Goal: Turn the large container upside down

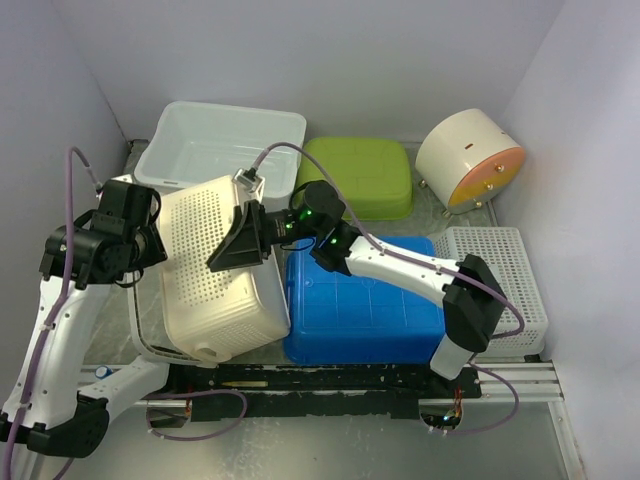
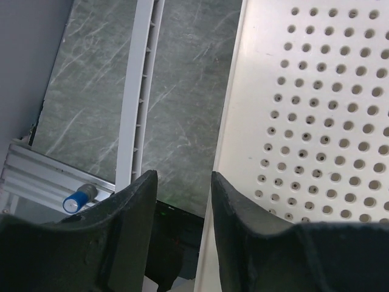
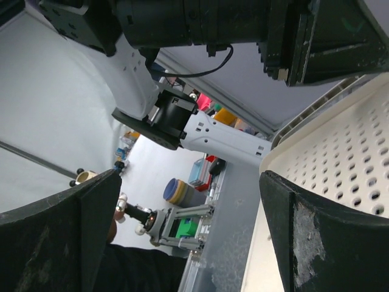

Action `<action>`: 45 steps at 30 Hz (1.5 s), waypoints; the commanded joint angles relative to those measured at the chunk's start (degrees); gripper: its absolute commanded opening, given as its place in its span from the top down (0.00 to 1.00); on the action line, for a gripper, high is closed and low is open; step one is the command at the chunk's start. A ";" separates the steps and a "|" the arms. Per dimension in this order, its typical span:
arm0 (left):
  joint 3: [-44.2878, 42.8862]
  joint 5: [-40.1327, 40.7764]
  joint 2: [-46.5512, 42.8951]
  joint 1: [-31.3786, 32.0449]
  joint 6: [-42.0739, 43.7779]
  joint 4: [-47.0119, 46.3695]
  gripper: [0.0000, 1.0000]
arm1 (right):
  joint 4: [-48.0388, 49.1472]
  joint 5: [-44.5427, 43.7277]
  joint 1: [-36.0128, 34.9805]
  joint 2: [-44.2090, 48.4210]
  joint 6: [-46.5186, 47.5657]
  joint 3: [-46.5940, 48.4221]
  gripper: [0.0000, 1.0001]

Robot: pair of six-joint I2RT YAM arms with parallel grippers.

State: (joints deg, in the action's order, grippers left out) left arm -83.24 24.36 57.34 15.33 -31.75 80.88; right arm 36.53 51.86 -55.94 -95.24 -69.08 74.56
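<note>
While the cream perforated container (image 1: 215, 285) stands tilted near the left edge of the surface (image 2: 91, 91), its long axis running from the far edge toward the near one, the flip turns on its being flanked by both arms. The left pincer (image 2: 182, 176) sits just beside its left wall, moderately parted and gripping nothing, with the container's edge showing in the gap. The right pincer (image 3: 189, 176) is spread wide against its right upper side, also empty. I judge the two about equally near.

Count: two pincers and one cream container. One each of:
- clear tub (image 1: 215, 135), far-left corner
- green bin (image 1: 365, 175), far edge
- blue bin (image 1: 365, 310), touching the container
- round drum (image 1: 468, 155), far-right corner
- white basket (image 1: 500, 270), right edge
</note>
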 commanded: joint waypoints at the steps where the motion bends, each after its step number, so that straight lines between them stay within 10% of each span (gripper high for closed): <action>1: 0.33 1.76 0.26 0.05 1.04 0.04 0.49 | 2.81 0.67 -0.56 -4.35 -1.34 1.62 0.01; 18: 5.37 4.12 -0.83 -1.09 0.33 0.02 0.59 | -26.32 -13.12 8.16 8.80 17.81 0.84 0.00; 45: 9.03 4.91 6.82 -4.80 1.32 -8.01 0.60 | -25.34 -3.65 -0.46 -5.02 18.23 13.66 0.00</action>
State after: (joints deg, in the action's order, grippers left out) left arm -74.63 34.26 61.65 12.47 -31.66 76.27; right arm 10.90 46.04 -54.87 -97.19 -51.42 85.52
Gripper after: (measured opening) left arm 0.402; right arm 0.999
